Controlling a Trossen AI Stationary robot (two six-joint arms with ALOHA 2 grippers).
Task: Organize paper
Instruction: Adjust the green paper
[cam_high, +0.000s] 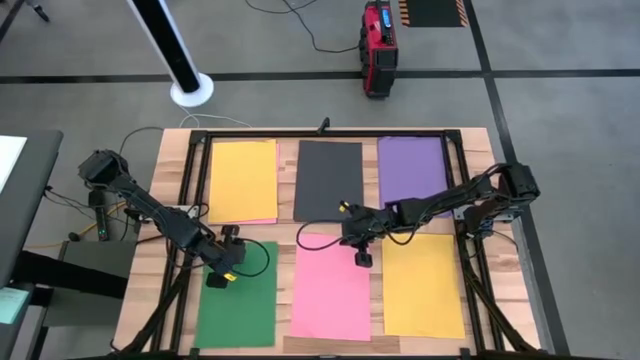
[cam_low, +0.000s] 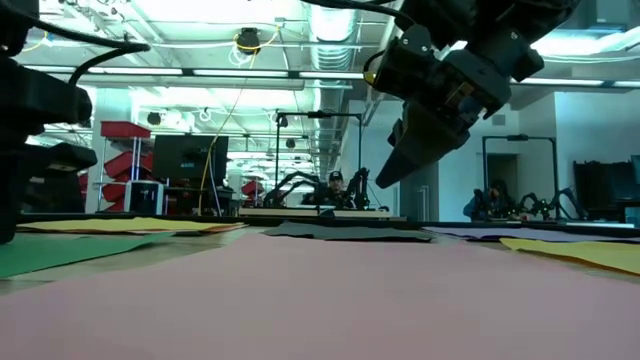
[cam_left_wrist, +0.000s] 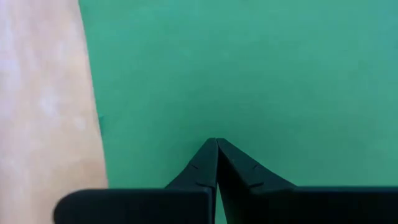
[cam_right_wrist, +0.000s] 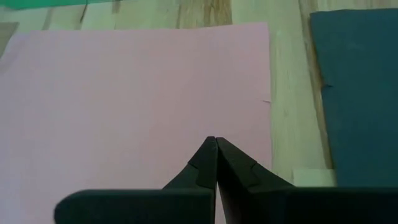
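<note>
Six sheets lie flat on the wooden worktop (cam_high: 170, 190) in two rows. Upper row of the high view: yellow sheet (cam_high: 243, 180) at left with a pink edge showing beneath it, dark grey sheet (cam_high: 328, 180) in the centre, purple sheet (cam_high: 410, 170) at right. Lower row: green sheet (cam_high: 240, 300), pink sheet (cam_high: 332, 287), second yellow sheet (cam_high: 423, 285). Left gripper (cam_high: 218, 280) sits over the green sheet's upper left corner, fingers (cam_left_wrist: 202, 168) pressed together, holding nothing. Right gripper (cam_high: 364, 259) hangs above the pink sheet's upper edge, fingers (cam_right_wrist: 202, 165) closed, empty.
</note>
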